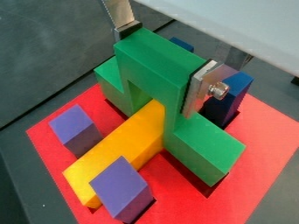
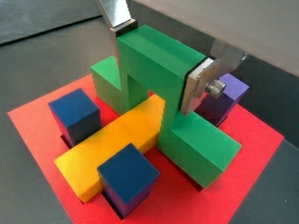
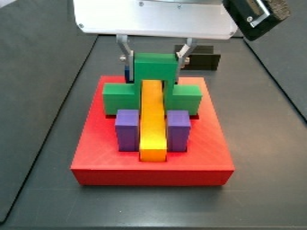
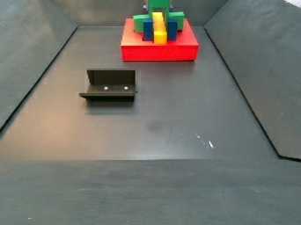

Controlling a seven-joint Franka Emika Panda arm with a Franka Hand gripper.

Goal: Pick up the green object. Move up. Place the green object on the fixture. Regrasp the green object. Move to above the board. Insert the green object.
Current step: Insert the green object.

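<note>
The gripper [image 3: 153,61] is low over the middle of the red board [image 3: 150,162], with its fingers [image 1: 212,80] tight on both sides of the green object's [image 3: 153,70] raised middle. The yellow bar [image 3: 151,121] runs under that middle. Purple blocks [image 3: 126,128] stand close on both sides of the bar, so there is little room there. The dark floor [image 4: 177,114] is wide open. Only the fixture [image 4: 109,85] stands on it, well apart from the board.
</note>
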